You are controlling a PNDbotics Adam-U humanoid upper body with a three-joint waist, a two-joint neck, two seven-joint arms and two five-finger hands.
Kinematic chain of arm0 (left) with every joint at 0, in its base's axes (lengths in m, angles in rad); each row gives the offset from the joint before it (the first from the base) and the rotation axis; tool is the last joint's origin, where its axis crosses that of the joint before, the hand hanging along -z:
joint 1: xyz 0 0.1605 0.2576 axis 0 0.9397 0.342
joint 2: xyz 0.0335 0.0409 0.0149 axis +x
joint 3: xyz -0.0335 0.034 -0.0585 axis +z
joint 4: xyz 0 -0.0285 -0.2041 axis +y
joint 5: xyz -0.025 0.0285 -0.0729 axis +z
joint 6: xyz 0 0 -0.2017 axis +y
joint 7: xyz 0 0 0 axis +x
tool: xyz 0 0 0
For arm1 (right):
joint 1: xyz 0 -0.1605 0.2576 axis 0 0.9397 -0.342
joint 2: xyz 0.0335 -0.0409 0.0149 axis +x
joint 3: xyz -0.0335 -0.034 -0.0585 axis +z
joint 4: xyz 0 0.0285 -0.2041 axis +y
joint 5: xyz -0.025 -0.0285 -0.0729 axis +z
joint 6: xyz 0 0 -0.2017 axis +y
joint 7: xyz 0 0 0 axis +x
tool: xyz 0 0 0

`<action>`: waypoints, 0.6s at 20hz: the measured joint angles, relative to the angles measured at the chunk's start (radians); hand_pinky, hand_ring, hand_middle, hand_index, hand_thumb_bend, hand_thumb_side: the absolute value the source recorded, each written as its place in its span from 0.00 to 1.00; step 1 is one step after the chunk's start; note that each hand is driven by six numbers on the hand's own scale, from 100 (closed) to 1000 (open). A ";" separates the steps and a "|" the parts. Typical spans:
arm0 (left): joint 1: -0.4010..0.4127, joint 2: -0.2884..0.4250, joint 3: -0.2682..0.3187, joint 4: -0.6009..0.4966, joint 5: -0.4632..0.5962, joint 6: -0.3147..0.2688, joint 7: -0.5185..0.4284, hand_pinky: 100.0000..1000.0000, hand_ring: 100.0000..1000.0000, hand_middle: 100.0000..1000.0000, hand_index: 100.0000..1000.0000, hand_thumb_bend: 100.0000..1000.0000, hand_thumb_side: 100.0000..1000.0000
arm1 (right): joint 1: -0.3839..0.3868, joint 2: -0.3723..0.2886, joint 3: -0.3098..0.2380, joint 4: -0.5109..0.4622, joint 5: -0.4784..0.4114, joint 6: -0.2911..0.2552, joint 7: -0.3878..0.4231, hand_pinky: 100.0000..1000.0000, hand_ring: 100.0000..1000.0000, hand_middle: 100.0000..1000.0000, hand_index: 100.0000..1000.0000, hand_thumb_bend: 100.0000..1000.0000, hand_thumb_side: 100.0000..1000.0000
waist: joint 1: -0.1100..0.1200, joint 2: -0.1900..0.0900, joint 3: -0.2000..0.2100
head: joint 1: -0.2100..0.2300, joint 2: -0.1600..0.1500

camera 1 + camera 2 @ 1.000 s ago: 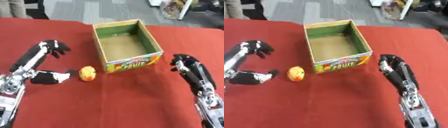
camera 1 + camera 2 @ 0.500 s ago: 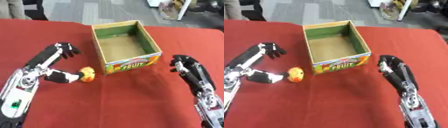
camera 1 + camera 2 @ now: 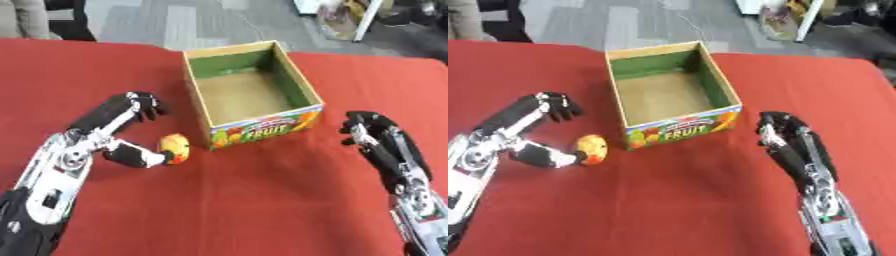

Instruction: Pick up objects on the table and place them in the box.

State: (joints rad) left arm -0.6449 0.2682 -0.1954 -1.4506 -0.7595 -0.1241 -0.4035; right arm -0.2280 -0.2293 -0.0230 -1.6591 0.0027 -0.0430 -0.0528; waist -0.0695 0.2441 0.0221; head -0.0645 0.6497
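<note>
RISK: fruit [image 3: 174, 148], left of box [image 3: 251, 90] just off its front corner, could roll from thumb tip before fingers close | LEFT: hand [image 3: 112, 134] spread, thumb touching fruit, nothing grasped | RIGHT: hand [image 3: 382, 142] idle right of box, fingers relaxed | OBSTACLE: box wall between fruit and inside | AROUND: red table [image 3: 262, 210]

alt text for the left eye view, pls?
The robot's left hand reaches around a small orange-yellow fruit on a red table, thumb touching it, beside an open, empty cardboard box. The right hand rests on the right.
</note>
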 measured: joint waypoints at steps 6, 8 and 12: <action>-0.033 -0.006 -0.008 0.059 -0.038 -0.021 0.004 0.57 0.60 0.61 0.73 0.54 0.07 | 0.000 0.005 0.001 0.000 0.000 0.000 0.001 0.52 0.62 0.54 0.70 0.00 0.44 | 0.000 -0.001 -0.007 | 0.001 0.000; -0.043 -0.007 -0.010 0.075 -0.049 -0.028 0.005 0.56 0.60 0.60 0.73 0.54 0.06 | 0.000 0.005 0.003 0.000 0.000 0.000 0.001 0.52 0.62 0.54 0.70 0.00 0.44 | 0.000 -0.002 -0.009 | 0.001 0.000; -0.053 -0.014 -0.010 0.100 -0.065 -0.041 -0.002 0.55 0.58 0.58 0.73 0.53 0.03 | 0.000 0.005 0.006 0.000 0.000 0.001 0.002 0.52 0.62 0.54 0.70 0.00 0.44 | 0.000 -0.004 -0.010 | 0.001 0.000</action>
State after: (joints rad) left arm -0.6975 0.2547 -0.2056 -1.3511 -0.8243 -0.1647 -0.4058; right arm -0.2278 -0.2240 -0.0173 -1.6588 0.0027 -0.0417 -0.0503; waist -0.0690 0.2405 0.0118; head -0.0632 0.6498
